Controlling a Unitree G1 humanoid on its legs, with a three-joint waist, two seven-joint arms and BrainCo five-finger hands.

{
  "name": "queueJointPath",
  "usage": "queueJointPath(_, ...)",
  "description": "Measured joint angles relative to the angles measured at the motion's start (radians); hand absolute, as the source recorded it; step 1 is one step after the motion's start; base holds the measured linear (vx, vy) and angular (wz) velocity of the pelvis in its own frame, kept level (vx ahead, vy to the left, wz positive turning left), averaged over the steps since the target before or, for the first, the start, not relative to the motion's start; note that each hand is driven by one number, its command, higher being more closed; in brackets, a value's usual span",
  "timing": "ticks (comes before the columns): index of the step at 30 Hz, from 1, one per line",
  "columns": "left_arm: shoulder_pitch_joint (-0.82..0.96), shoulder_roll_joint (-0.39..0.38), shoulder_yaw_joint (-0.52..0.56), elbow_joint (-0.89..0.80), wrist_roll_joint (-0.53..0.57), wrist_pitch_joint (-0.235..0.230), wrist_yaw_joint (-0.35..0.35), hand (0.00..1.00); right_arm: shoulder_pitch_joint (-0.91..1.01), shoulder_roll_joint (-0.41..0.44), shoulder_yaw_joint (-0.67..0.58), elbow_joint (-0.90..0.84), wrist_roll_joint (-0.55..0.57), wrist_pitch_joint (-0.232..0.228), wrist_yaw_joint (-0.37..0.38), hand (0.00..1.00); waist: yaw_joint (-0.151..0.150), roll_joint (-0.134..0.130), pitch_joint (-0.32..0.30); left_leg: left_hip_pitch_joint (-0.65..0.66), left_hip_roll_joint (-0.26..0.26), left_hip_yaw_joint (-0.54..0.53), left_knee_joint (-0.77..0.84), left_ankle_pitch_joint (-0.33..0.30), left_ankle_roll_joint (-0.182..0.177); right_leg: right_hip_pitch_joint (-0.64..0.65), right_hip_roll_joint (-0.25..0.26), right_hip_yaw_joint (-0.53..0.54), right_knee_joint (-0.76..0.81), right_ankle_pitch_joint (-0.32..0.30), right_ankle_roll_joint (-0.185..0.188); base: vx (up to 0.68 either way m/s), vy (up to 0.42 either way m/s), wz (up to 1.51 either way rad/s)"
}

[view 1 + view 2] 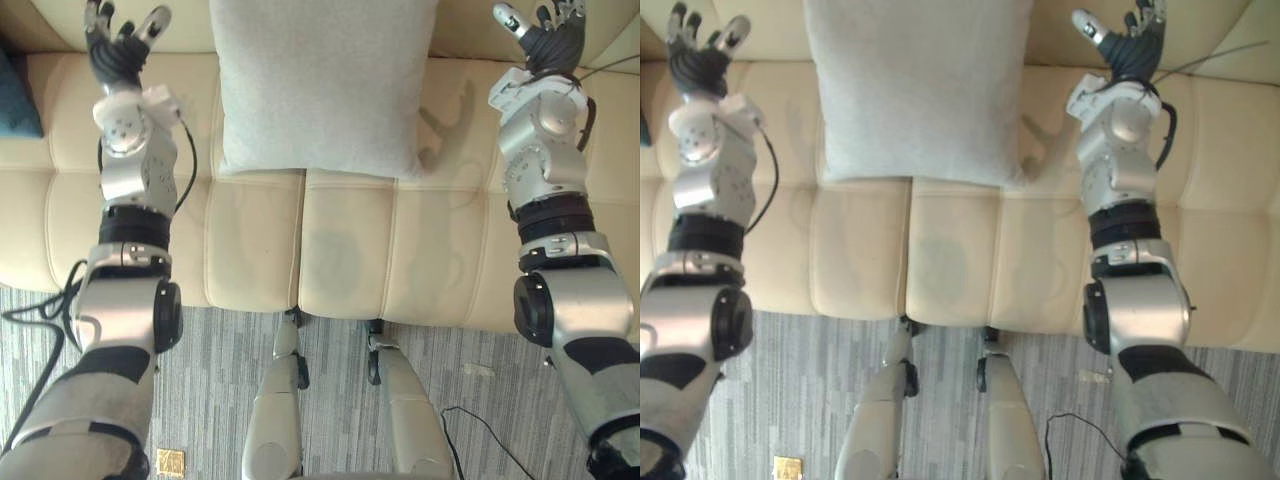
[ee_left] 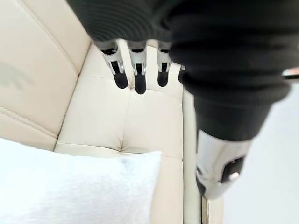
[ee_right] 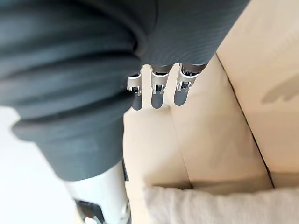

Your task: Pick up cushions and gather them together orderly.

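Left eye view: the left robot hand and right robot hand hover spread and empty on either side of a pale grey cushion, square and plump, on the cream sofa. This looks like the reaching stage; next, both should close inward. A teal shape at the edge is perhaps another cushion.

The right hand, under its dark ribbed cover, has its silver, dark-tipped fingers straight and touching nothing above the cream sofa, near the edge of a pale grey cushion lying on the seat.
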Motion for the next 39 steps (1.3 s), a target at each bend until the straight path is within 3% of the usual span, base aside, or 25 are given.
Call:
queueJointPath(3, 0.198, -0.095, 0.029, -0.040, 0.008, -0.004, 0.001, 0.00, 0.219, 0.032, -0.047, -0.092, -0.042, -0.004, 0.012, 0.00, 0.004, -0.001, 0.001, 0.036, 0.000, 0.001, 0.000, -0.012, -0.004, 0.038, 0.000, 0.005, -0.010, 0.000, 0.000, 0.06, -0.025, -0.05)
queueJointPath(9, 0.573, -0.336, -0.043, -0.035, 0.069, 0.008, -0.039, 0.00, 0.644, 0.236, -0.088, -0.186, -0.167, -0.009, 0.064, 0.00, 0.006, -0.013, 0.004, 0.165, -0.009, 0.025, 0.002, -0.071, 0.010, 0.151, -0.003, 0.031, -0.021, -0.015, 0.012, 0.02, -0.013, -0.14)
queueJointPath(12, 0.682, -0.389, -0.070, 0.016, 0.134, 0.011, -0.099, 0.00, 0.811, 0.350, -0.091, -0.169, -0.237, -0.009, 0.097, 0.00, 0.008, -0.021, 0.000, 0.240, -0.006, 0.046, 0.019, -0.104, 0.017, 0.236, -0.002, 0.047, -0.051, -0.021, 0.022, -0.02, -0.001, -0.16)
queueJointPath(15, 0.741, -0.408, -0.063, 0.077, 0.149, 0.014, -0.123, 0.00, 0.895, 0.411, -0.094, -0.151, -0.255, -0.009, 0.117, 0.00, 0.008, -0.031, -0.006, 0.280, -0.004, 0.061, 0.061, -0.136, 0.013, 0.291, -0.005, 0.059, -0.068, -0.019, 0.026, 0.01, -0.001, -0.19)
queueJointPath(18, 0.803, -0.440, -0.024, 0.135, 0.181, 0.028, -0.144, 0.00, 0.958, 0.469, -0.094, -0.045, -0.276, -0.004, 0.145, 0.00, 0.007, -0.064, -0.039, 0.298, -0.005, 0.068, 0.133, -0.184, 0.014, 0.332, -0.017, 0.052, -0.071, -0.035, 0.023, 0.01, 0.005, -0.08)
queueJointPath(19, 0.815, -0.447, -0.021, 0.140, 0.188, 0.029, -0.145, 0.00, 0.971, 0.479, -0.094, -0.035, -0.276, -0.003, 0.148, 0.00, 0.007, -0.062, -0.047, 0.298, -0.001, 0.065, 0.141, -0.186, 0.014, 0.350, -0.021, 0.040, -0.090, -0.035, 0.026, 0.00, 0.000, 0.00)
queueJointPath(20, 0.843, -0.471, 0.006, 0.147, 0.208, 0.031, -0.153, 0.00, 0.995, 0.486, -0.098, -0.015, -0.274, -0.003, 0.153, 0.00, 0.011, -0.053, -0.061, 0.313, 0.021, 0.064, 0.137, -0.196, 0.028, 0.367, -0.039, -0.021, -0.042, -0.048, 0.030, 0.06, -0.014, -0.01)
queueJointPath(21, 0.852, -0.484, 0.028, 0.160, 0.215, 0.031, -0.158, 0.00, 0.999, 0.498, -0.099, 0.007, -0.275, -0.003, 0.161, 0.00, 0.016, -0.065, -0.070, 0.317, 0.016, 0.074, 0.155, -0.195, 0.029, 0.342, -0.076, -0.049, 0.113, -0.078, 0.020, 0.08, -0.044, 0.18)
queueJointPath(22, 0.868, -0.489, 0.048, 0.171, 0.224, 0.038, -0.162, 0.00, 1.018, 0.512, -0.099, 0.046, -0.276, -0.001, 0.169, 0.00, 0.006, -0.086, -0.085, 0.318, -0.001, 0.063, 0.184, -0.202, 0.037, 0.338, -0.125, -0.062, 0.289, -0.121, 0.037, 0.03, -0.097, 0.40)
queueJointPath(24, 0.888, -0.489, 0.072, 0.179, 0.246, 0.047, -0.169, 0.00, 1.034, 0.524, -0.096, 0.109, -0.277, 0.004, 0.188, 0.00, 0.011, -0.109, -0.118, 0.310, -0.021, 0.033, 0.226, -0.206, 0.037, 0.362, -0.183, -0.050, 0.405, -0.132, 0.074, -0.05, -0.123, 0.54)
queueJointPath(26, 0.907, -0.509, 0.100, 0.193, 0.269, 0.052, -0.176, 0.00, 1.035, 0.519, -0.099, 0.149, -0.277, 0.009, 0.195, 0.00, 0.033, -0.084, -0.169, 0.269, -0.021, 0.012, 0.275, -0.242, 0.019, 0.387, -0.126, -0.049, 0.291, -0.127, 0.093, -0.06, -0.058, 0.04)
queueJointPath(27, 0.921, -0.531, 0.102, 0.209, 0.287, 0.052, -0.176, 0.00, 1.035, 0.499, -0.111, 0.158, -0.276, 0.008, 0.192, 0.00, 0.056, -0.048, -0.195, 0.263, 0.002, 0.017, 0.269, -0.236, 0.034, 0.435, -0.107, -0.027, 0.237, -0.165, 0.112, 0.01, -0.005, -0.25)
queueJointPath(28, 0.917, -0.530, 0.105, 0.205, 0.291, 0.050, -0.176, 0.00, 1.030, 0.500, -0.111, 0.165, -0.277, 0.010, 0.192, 0.00, 0.058, -0.058, -0.189, 0.258, -0.003, 0.023, 0.278, -0.225, 0.031, 0.445, -0.122, -0.022, 0.283, -0.194, 0.122, -0.07, -0.090, -0.11)
queueJointPath(29, 0.902, -0.524, 0.101, 0.209, 0.294, 0.051, -0.167, 0.00, 1.019, 0.504, -0.111, 0.186, -0.276, 0.011, 0.190, 0.00, 0.055, -0.072, -0.189, 0.235, -0.015, 0.021, 0.311, -0.224, 0.031, 0.476, -0.140, -0.021, 0.247, -0.254, 0.114, -0.19, -0.198, -0.01)
queueJointPath(30, 0.897, -0.523, 0.087, 0.209, 0.298, 0.050, -0.158, 0.00, 1.006, 0.503, -0.111, 0.197, -0.276, 0.014, 0.188, 0.00, 0.060, -0.069, -0.190, 0.214, -0.003, 0.021, 0.326, -0.218, 0.022, 0.487, -0.126, -0.035, 0.185, -0.283, 0.084, -0.25, -0.225, -0.11)
queueJointPath(31, 0.900, -0.530, 0.084, 0.214, 0.299, 0.049, -0.157, 0.00, 0.997, 0.501, -0.111, 0.205, -0.275, 0.014, 0.186, 0.00, 0.062, -0.053, -0.196, 0.199, 0.010, 0.019, 0.322, -0.203, 0.004, 0.496, -0.109, -0.051, 0.137, -0.299, 0.054, -0.29, -0.220, -0.17)
queueJointPath(32, 0.898, -0.536, 0.083, 0.235, 0.301, 0.050, -0.156, 0.00, 0.990, 0.498, -0.112, 0.224, -0.274, 0.015, 0.184, 0.00, 0.055, -0.012, -0.196, 0.190, 0.041, 0.001, 0.297, -0.168, -0.008, 0.497, -0.075, -0.084, 0.120, -0.280, 0.026, -0.32, -0.182, 0.06)
queueJointPath(33, 0.899, -0.536, 0.078, 0.247, 0.303, 0.050, -0.159, 0.00, 1.002, 0.491, -0.113, 0.233, -0.274, 0.018, 0.180, 0.00, 0.050, -0.008, -0.195, 0.199, 0.055, -0.007, 0.263, -0.143, -0.011, 0.493, -0.059, -0.101, 0.129, -0.273, 0.014, -0.31, -0.162, 0.34)
queueJointPath(34, 0.900, -0.535, 0.078, 0.256, 0.305, 0.051, -0.158, 0.00, 1.023, 0.486, -0.113, 0.253, -0.274, 0.019, 0.178, 0.00, 0.048, -0.001, -0.199, 0.212, 0.070, -0.003, 0.239, -0.155, -0.014, 0.493, -0.054, -0.129, 0.127, -0.266, 0.002, -0.33, -0.109, 0.45)
queueJointPath(36, 0.899, -0.533, 0.087, 0.252, 0.324, 0.049, -0.158, 0.00, 1.040, 0.475, -0.133, 0.310, -0.275, 0.036, 0.176, 0.00, 0.048, -0.025, -0.196, 0.218, 0.061, 0.016, 0.337, -0.174, 0.004, 0.492, -0.087, -0.157, 0.108, -0.239, -0.024, -0.32, -0.053, 0.34)
queueJointPath(37, 0.900, -0.532, 0.093, 0.254, 0.329, 0.049, -0.158, 0.00, 1.041, 0.462, -0.140, 0.321, -0.275, 0.040, 0.176, 0.00, 0.040, -0.033, -0.196, 0.228, 0.036, 0.012, 0.434, -0.257, 0.027, 0.490, -0.107, -0.153, 0.073, -0.206, -0.017, -0.22, -0.027, 0.14)
queueJointPath(39, 0.901, -0.533, 0.094, 0.256, 0.329, 0.049, -0.159, 0.00, 1.032, 0.459, -0.141, 0.333, -0.276, 0.040, 0.178, 0.00, 0.041, -0.040, -0.198, 0.236, 0.028, 0.000, 0.515, -0.327, 0.029, 0.478, -0.114, -0.132, 0.044, -0.178, -0.012, -0.17, 0.088, -0.13)
